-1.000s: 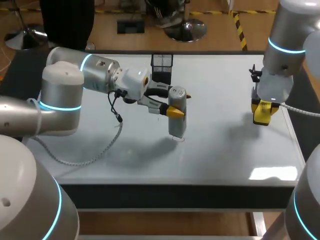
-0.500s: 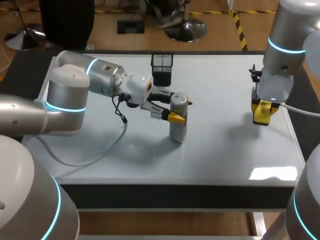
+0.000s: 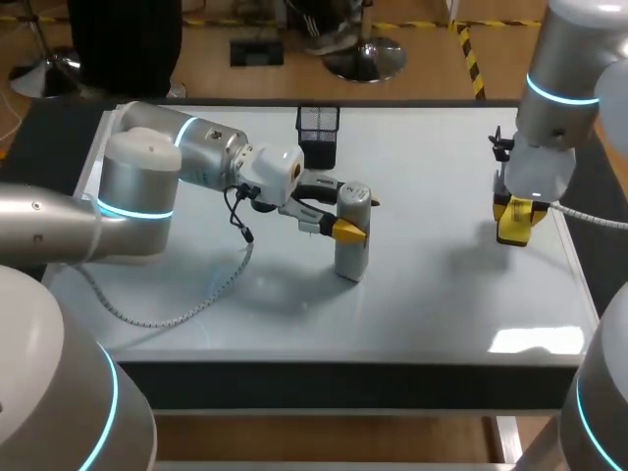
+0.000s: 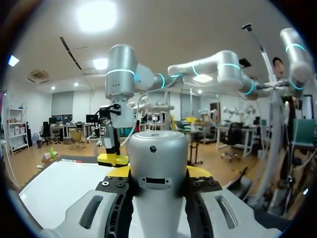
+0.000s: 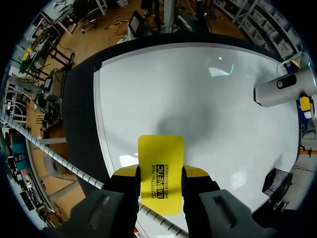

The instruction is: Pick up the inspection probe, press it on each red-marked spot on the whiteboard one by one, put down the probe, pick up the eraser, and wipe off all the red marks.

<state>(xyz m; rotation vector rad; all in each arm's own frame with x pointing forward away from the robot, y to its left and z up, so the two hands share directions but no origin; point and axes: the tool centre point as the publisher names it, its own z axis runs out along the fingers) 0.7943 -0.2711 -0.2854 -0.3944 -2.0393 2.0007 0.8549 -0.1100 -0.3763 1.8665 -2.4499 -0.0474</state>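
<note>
From above, the left arm came in from the left side and reached toward the middle of the whiteboard (image 3: 442, 294). Its left gripper (image 3: 345, 228) was clamped on the inspection probe (image 3: 351, 240), a silver cylinder held upright with a yellow fingertip showing against its side. The probe's lower end was down at the board's surface, though I could not tell whether it was actually touching. A black mesh holder (image 3: 318, 135) stood at the far edge of the board, just behind the probe. Well apart, near the board's right edge, the right gripper (image 3: 515, 218) hung over the surface with the yellow eraser (image 3: 513, 224) pinched in it.

Looking along the left wrist, the probe (image 4: 159, 168) filled the space between the fingers (image 4: 118, 171) of the left gripper (image 4: 158, 172), both yellow tips pressed against its sides. Past it lay the whiteboard (image 4: 54, 183), and over the far side of the board hung the right arm with the eraser (image 4: 112, 158) at its end.

Looking along the right wrist, the right gripper (image 5: 160, 172) was closed on the eraser (image 5: 160, 163), one yellow fingertip (image 5: 126, 172) on each long edge, and the eraser stuck out ahead over the whiteboard (image 5: 188, 99). Across the board, well away, stood the probe (image 5: 283, 88).
</note>
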